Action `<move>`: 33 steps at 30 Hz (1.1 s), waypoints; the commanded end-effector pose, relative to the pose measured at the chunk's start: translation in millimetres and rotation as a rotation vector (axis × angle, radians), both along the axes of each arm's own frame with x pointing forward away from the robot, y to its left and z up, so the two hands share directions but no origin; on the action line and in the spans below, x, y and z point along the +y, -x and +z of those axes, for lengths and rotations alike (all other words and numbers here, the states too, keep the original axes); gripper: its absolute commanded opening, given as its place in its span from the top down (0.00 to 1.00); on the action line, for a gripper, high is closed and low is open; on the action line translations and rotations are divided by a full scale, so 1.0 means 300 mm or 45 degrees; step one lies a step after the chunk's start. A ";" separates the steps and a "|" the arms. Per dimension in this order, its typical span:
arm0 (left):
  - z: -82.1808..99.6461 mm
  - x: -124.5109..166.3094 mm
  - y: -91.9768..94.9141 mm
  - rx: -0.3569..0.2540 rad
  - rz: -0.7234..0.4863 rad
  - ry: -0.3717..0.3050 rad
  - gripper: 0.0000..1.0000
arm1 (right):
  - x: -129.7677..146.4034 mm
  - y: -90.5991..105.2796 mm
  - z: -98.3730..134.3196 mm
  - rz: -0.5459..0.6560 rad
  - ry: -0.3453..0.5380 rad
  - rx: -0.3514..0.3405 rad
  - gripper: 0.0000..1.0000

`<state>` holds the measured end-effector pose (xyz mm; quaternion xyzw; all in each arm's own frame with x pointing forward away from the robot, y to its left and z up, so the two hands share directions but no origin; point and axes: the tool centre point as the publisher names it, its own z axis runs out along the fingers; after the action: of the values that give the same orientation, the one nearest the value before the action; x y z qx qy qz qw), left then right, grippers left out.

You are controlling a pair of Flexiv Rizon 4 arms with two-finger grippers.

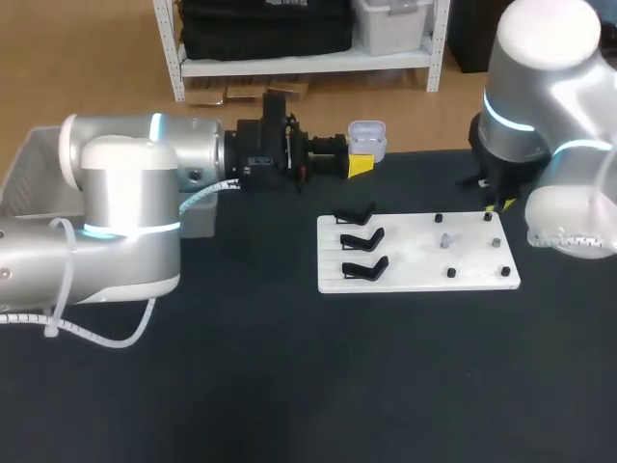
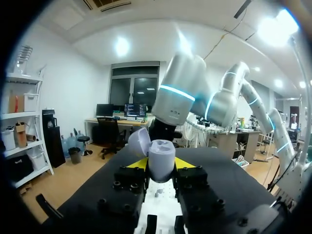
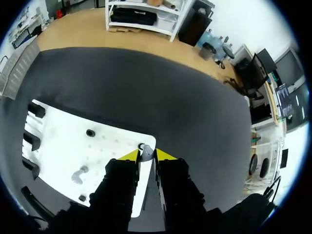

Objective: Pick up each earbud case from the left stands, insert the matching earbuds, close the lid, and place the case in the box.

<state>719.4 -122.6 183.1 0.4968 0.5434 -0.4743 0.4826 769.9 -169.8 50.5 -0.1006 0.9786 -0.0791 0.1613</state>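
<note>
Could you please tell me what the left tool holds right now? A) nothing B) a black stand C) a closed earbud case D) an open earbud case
D: in the left wrist view the left tool grips the earbud case, whose lid stands flipped open.

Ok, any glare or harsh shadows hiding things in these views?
Left wrist view: ceiling lamps flare, but the earbud case in the left gripper is evenly lit. Head view: the white board is bright, its pegs distinct. Right wrist view: soft light, no hard shadows on that board.
</note>
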 end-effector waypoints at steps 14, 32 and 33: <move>-0.003 0.000 0.005 -0.006 0.008 0.008 1.00 | 0.113 0.226 0.385 -0.218 0.167 -0.142 1.00; -0.003 0.000 0.005 -0.006 0.008 0.008 1.00 | 0.202 0.320 0.493 -0.304 0.089 -0.218 1.00; -0.003 0.000 0.005 -0.006 0.008 0.008 1.00 | 0.202 0.320 0.493 -0.304 0.089 -0.218 1.00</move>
<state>719.4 -122.6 183.3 0.4969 0.5435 -0.4743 0.4824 675.8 -108.0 199.1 0.0180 0.9634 -0.1407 0.2275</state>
